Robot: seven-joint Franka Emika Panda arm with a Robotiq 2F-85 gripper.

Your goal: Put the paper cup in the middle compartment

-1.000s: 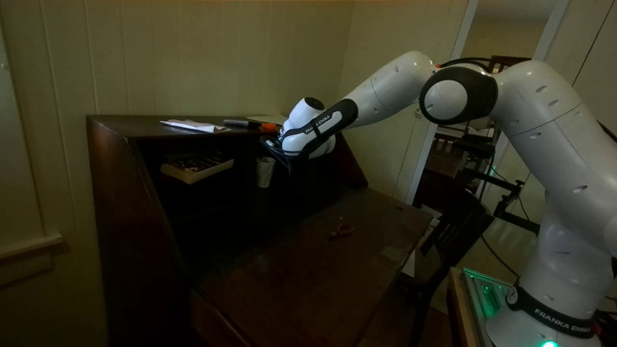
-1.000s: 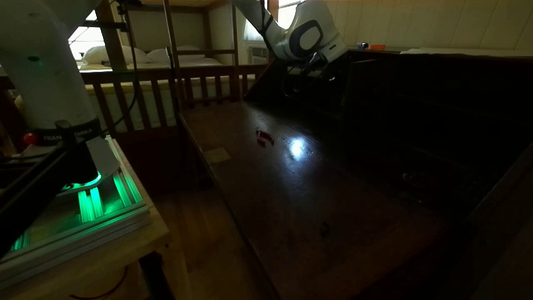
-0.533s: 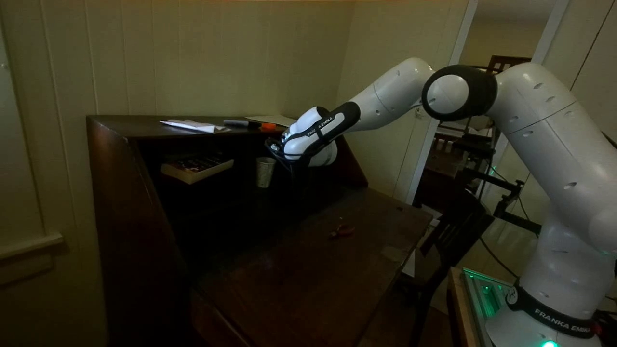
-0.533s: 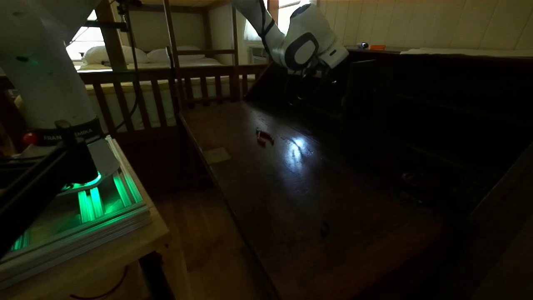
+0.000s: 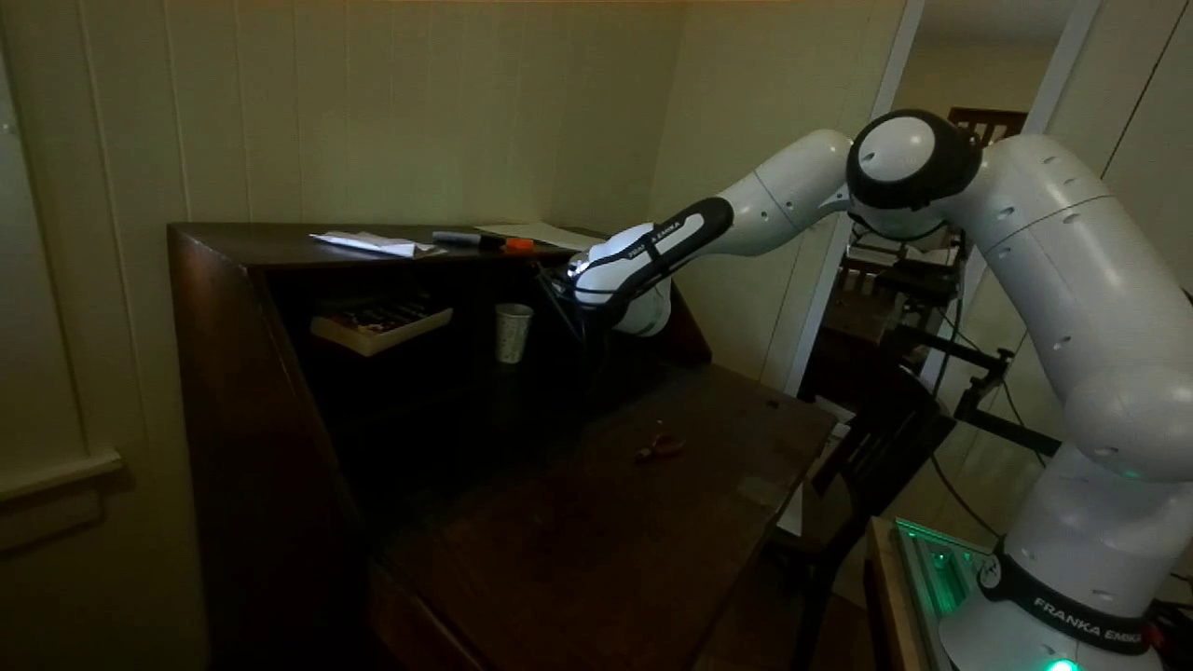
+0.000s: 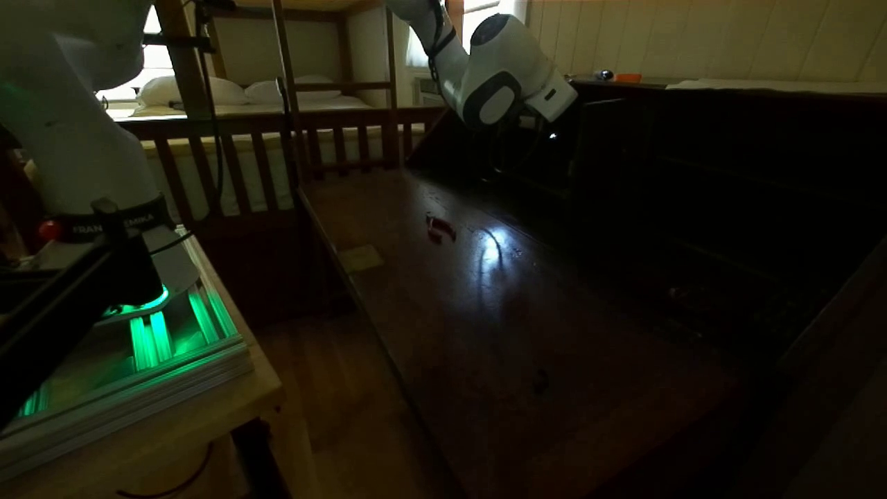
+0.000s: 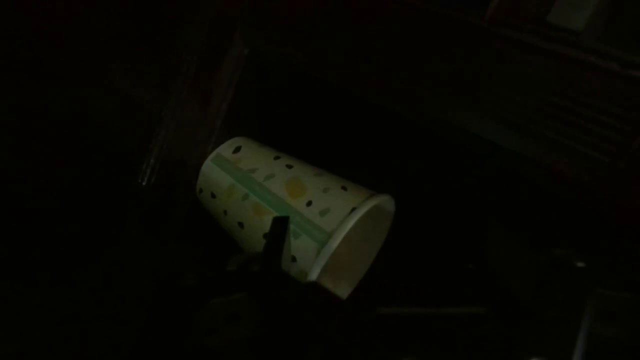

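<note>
The paper cup [image 5: 512,333] stands upright in an exterior view, in the dark narrow middle compartment [image 5: 511,287], right of the book's pigeonhole. The compartment's dividers are hard to make out. In the wrist view the cup [image 7: 290,205] shows tilted, rim to the lower right, pale with a green stripe and specks. My gripper [image 7: 395,237] is open. One dark finger [image 7: 277,245] overlaps the cup's side in the wrist view; I cannot tell if it touches. The opposite finger is lost in the dark. In the exterior view the gripper is right of the cup, its fingers hidden in shadow.
A book [image 5: 382,326] lies in the wider pigeonhole. Papers [image 5: 373,244] and a black and orange object [image 5: 480,240] lie on the desk's top. Red pliers [image 5: 661,447] lie on the desk's lid [image 5: 578,550] and show in both exterior views [image 6: 441,229].
My hand has turned, and its fingers have risen a little, staying beside the cup in an exterior view. The cup has stayed in its place.
</note>
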